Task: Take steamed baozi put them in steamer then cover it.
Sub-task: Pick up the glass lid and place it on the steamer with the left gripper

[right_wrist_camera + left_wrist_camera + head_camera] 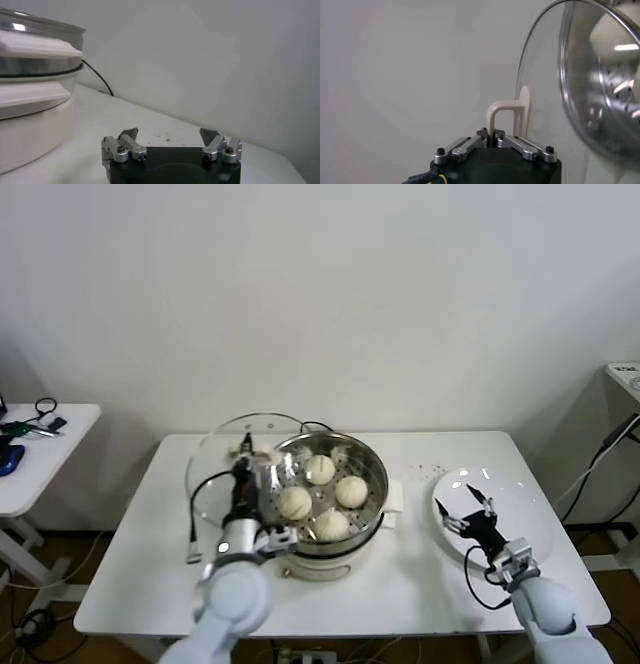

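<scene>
Steamer: round stainless-steel steamer on a cream-white base, sits mid-table, uncovered; side handle faces the plate; a black cord runs off behind it
Baozi: four steamed baozi lie on the perforated tray inside the steamer, close together, two toward the wall, two toward the robot
Cover: clear glass cover with metal rim, held up roughly level just beside the steamer on the robot's left, its rim overlapping the steamer's rim in the head view; whether they touch, cannot tell
Cover handle: cream-white oblong handle faces the left arm, sticks out from the glass
Left gripper: left gripper at the cover, jaws together, clamped on the cover handle, seen plainly in the left wrist view
Right gripper: right gripper over the white plate at the robot's right end of the table, jaws wide apart, nothing between them; well apart from the steamer
Table: white table carries steamer and plate; a second small table stands off to the left with cables and small items on it
</scene>
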Controlling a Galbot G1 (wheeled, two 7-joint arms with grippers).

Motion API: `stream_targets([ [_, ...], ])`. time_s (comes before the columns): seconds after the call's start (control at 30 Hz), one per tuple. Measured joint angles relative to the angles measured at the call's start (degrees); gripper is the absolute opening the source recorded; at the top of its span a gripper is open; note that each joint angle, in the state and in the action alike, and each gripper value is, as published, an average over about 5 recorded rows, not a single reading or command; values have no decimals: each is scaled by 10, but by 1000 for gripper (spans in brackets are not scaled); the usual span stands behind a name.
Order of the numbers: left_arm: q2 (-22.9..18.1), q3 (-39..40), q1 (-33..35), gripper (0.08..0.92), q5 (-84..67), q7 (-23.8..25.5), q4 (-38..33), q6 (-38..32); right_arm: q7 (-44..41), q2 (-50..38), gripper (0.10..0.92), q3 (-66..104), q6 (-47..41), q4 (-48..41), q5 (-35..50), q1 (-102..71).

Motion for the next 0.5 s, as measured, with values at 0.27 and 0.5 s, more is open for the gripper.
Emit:
stream_targets([
  [0.27, -45, 55, -44, 153, 14, 28, 29, 26, -5, -1, 823, 16, 7, -4, 0, -8],
  [0.5, -74, 84, -56, 153, 34, 56, 52, 39, -10, 1, 823, 23, 9, -8, -1, -9],
])
